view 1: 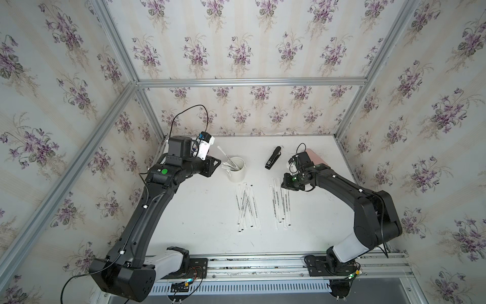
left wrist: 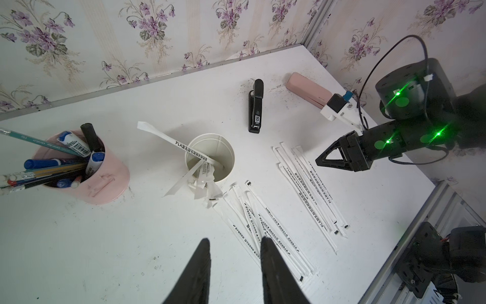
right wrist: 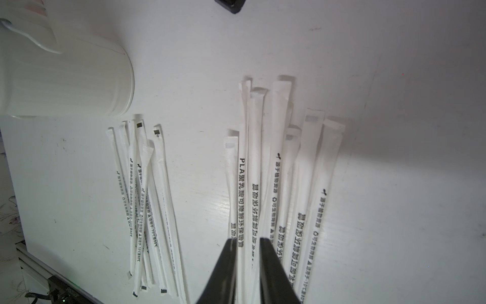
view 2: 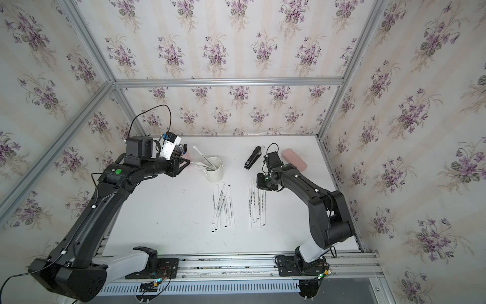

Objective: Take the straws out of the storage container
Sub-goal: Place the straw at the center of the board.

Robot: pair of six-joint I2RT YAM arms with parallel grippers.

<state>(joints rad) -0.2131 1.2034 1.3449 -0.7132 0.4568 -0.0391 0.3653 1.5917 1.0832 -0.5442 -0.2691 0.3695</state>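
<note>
The storage container (view 1: 236, 172) (view 2: 214, 172) (left wrist: 209, 136) is a white cup standing upright at the back of the table, with a few wrapped straws (left wrist: 184, 148) (view 1: 231, 163) leaning out of it. More straws lie in front of it in two piles, a left pile (view 1: 246, 205) (right wrist: 142, 197) and a right pile (view 1: 280, 202) (right wrist: 278, 184). My left gripper (view 1: 217, 162) (left wrist: 235, 240) hovers just left of the cup, open and empty. My right gripper (right wrist: 247, 240) (left wrist: 319, 159) is low over the far end of the right pile, jaws slightly apart above straws lying flat.
A black stapler (view 1: 273, 158) lies behind the piles and a pink case (view 1: 317, 157) is at the back right. A pink pen cup (left wrist: 86, 171) full of pens stands left of the white cup, under my left arm. The rail (view 1: 249, 263) runs along the front edge.
</note>
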